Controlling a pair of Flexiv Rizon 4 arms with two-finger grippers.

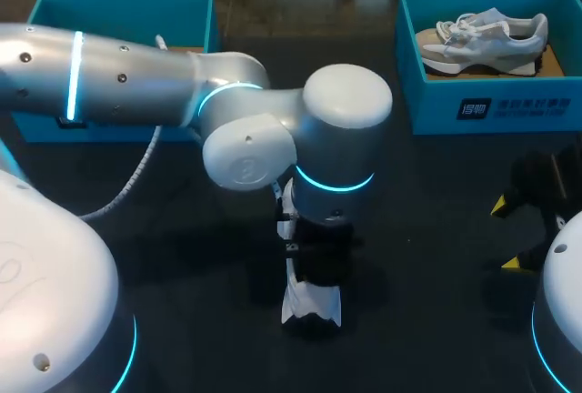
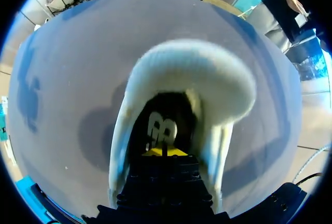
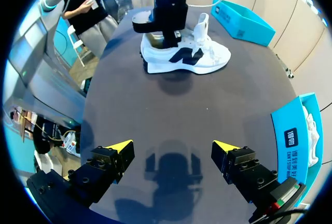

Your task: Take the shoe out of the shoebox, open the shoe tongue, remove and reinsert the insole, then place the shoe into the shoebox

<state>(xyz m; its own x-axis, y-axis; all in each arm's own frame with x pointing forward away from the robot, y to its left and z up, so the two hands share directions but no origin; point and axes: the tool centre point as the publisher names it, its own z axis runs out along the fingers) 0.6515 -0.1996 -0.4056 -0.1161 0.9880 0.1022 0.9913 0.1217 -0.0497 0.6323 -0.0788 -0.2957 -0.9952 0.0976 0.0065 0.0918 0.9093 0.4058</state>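
A white shoe (image 1: 311, 304) with a black logo stands on the dark table near the front middle. My left arm (image 1: 336, 138) reaches over it, and the left gripper (image 2: 163, 152) is sunk into the heel opening, shut, with its yellow tips just above the insole (image 2: 161, 128). Whether it pinches the insole I cannot tell. The right wrist view shows the shoe (image 3: 187, 55) side-on with its tongue (image 3: 202, 24) standing up. My right gripper (image 3: 173, 149) hovers open and empty well short of the shoe, at the table's right (image 1: 509, 234).
A blue shoebox (image 1: 491, 111) at the back right holds a second white shoe (image 1: 482, 40). Another blue shoebox (image 1: 118, 11) stands at the back left, partly behind my left arm.
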